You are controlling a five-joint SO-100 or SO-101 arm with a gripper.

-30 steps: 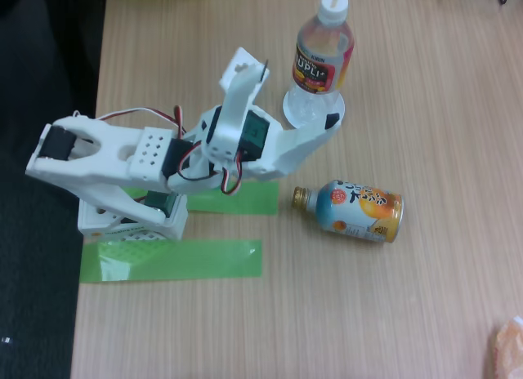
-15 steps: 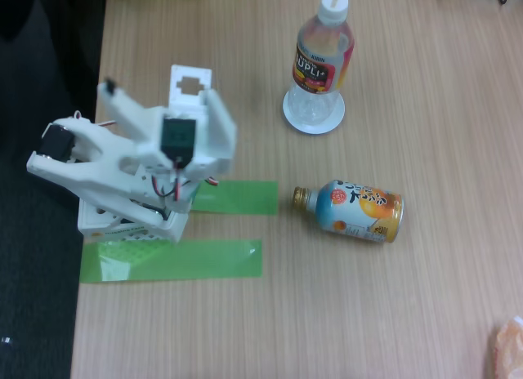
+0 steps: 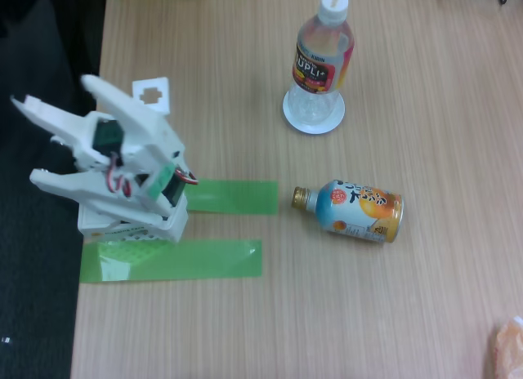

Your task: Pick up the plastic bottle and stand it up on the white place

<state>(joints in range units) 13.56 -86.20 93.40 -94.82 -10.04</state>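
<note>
The plastic bottle (image 3: pixel 323 60), clear with a white cap and a black, red and pink label, stands upright on the white place (image 3: pixel 292 118), a small round disc at the top middle of the wooden table in the fixed view. My gripper (image 3: pixel 54 91) is folded back over the arm's base (image 3: pixel 131 224) at the table's left edge, far from the bottle. Its jaws are spread apart, pointing to the upper left, with nothing between them.
An orange-and-blue can-bottle (image 3: pixel 359 209) with a gold cap lies on its side right of centre. Two green tape strips (image 3: pixel 172 259) lie by the base. The table's left edge borders a dark area. Something orange (image 3: pixel 507 346) shows at the bottom right corner.
The arm has pulled back from the bottle's foot to the left and folded over its base. The bottle has stayed upright on the disc.
</note>
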